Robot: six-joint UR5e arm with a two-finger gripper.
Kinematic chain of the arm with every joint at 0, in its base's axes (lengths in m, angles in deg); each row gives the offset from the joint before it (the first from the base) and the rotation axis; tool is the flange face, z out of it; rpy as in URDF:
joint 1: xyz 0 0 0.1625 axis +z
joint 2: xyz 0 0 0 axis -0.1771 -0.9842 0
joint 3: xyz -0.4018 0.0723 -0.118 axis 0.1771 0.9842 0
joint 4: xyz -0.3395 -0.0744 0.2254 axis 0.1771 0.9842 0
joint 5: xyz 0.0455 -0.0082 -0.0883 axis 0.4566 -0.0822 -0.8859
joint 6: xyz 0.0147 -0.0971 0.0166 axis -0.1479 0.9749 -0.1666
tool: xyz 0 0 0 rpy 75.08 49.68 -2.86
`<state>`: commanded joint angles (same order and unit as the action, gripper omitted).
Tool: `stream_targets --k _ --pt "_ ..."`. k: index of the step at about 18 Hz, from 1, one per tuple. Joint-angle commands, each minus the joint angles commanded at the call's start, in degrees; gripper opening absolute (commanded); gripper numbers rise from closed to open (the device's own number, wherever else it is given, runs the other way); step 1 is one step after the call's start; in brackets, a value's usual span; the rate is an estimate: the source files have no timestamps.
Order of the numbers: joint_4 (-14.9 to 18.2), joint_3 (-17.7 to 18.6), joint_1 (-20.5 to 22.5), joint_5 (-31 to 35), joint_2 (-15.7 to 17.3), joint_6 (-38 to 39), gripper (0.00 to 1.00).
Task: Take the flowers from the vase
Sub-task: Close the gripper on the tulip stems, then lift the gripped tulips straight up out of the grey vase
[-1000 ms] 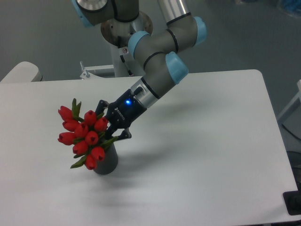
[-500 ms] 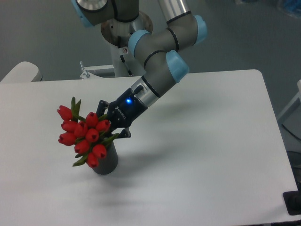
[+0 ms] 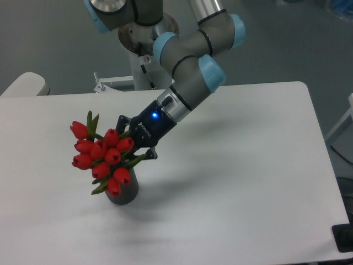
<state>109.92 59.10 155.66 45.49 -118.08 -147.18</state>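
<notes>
One white table (image 3: 237, 165) filled most of the view, with a grey robot arm (image 3: 190, 66) reaching down over it from the back. Its gripper (image 3: 130, 144) was buried in the flowers (image 3: 102, 157), the dark fingers closed in around the stems just under the red buds, apparently gripping the bunch there so it could be drawn upward. How tightly they pinched could not be made out. Leaning left, the flowers had their lowest buds overlapping the rim of the small dark vase (image 3: 126, 192), stems seemingly not yet clear of it.
</notes>
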Motion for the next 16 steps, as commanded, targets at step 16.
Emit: stream_targets --k 16 --pt "0.0 -2.3 1.8 -4.5 3.1 8.5 0.21"
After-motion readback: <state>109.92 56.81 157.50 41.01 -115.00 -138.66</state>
